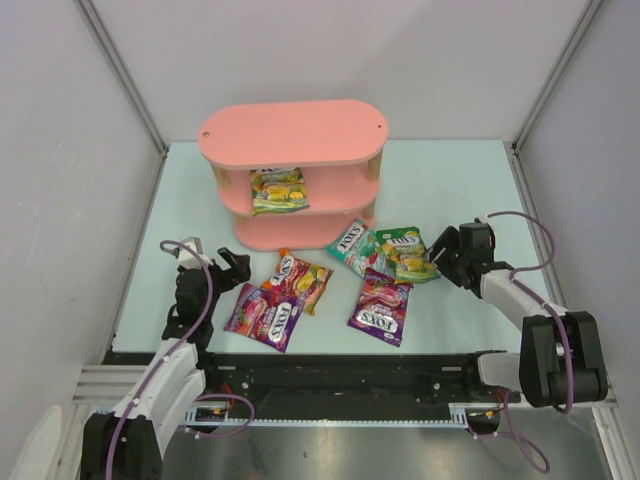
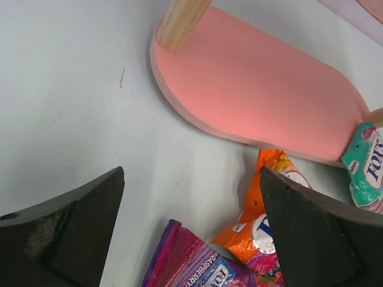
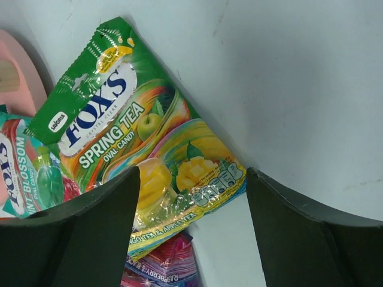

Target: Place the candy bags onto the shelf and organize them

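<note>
- The pink shelf (image 1: 292, 135) is standing at the upper centre of the worktop (image 1: 150, 260), with one yellow-green bag (image 1: 277, 190) sitting on its middle tier.
- Five more bags are lying loose in front of it: teal bag (image 1: 352, 243), Spring Tea bag (image 1: 408, 255), red-orange bag (image 1: 300, 281), left purple bag (image 1: 264, 315) and right purple bag (image 1: 381, 306).
- The left tool (image 1: 232, 270) is hanging wide open and empty, just beside the left purple bag.
- The right tool (image 1: 438, 255) is gaping over the Spring Tea bag's corner, not clamping it.
</note>
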Available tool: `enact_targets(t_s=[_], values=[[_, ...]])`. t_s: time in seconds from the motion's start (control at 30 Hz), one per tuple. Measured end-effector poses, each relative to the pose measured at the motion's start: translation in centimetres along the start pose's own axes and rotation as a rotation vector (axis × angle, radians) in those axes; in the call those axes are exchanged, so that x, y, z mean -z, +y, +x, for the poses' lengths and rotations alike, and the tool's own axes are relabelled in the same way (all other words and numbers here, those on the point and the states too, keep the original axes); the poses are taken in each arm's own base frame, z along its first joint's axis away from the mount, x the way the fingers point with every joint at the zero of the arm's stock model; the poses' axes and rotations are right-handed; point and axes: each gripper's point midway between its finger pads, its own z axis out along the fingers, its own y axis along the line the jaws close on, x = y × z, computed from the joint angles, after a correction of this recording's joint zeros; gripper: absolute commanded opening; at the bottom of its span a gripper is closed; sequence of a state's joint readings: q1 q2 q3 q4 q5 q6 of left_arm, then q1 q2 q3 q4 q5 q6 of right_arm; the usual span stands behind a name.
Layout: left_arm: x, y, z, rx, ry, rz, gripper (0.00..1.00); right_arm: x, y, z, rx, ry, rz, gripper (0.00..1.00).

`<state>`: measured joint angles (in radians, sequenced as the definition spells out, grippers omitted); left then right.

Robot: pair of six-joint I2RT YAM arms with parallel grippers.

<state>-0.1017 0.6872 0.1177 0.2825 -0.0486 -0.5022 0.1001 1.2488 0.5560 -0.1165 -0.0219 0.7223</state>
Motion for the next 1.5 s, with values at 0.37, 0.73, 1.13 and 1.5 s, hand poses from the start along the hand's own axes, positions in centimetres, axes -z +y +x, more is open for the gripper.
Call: enact_targets(t_s=[0.37, 0.73, 1.13, 1.5], values=[[0.0, 0.1, 0.2, 0.003, 0.008, -0.004, 1.0, -1.8, 1.0, -0.5, 0.054, 0.003, -0.099, 0.77], [0.0, 0.1, 0.2, 0.003, 0.008, -0.004, 1.0, -2.9, 2.2, 0.8, 0.071, 0.064, -0.228, 0.67], [-0.1, 0.1, 0.3, 0.003, 0.011, -0.006, 1.0, -0.8, 2.4, 4.2, 0.103, 0.137, -0.284, 0.48], [-0.1, 0.1, 0.3, 0.003, 0.011, -0.006, 1.0, -1.9, 2.2, 4.9, 0.091, 0.175, -0.308, 0.0]])
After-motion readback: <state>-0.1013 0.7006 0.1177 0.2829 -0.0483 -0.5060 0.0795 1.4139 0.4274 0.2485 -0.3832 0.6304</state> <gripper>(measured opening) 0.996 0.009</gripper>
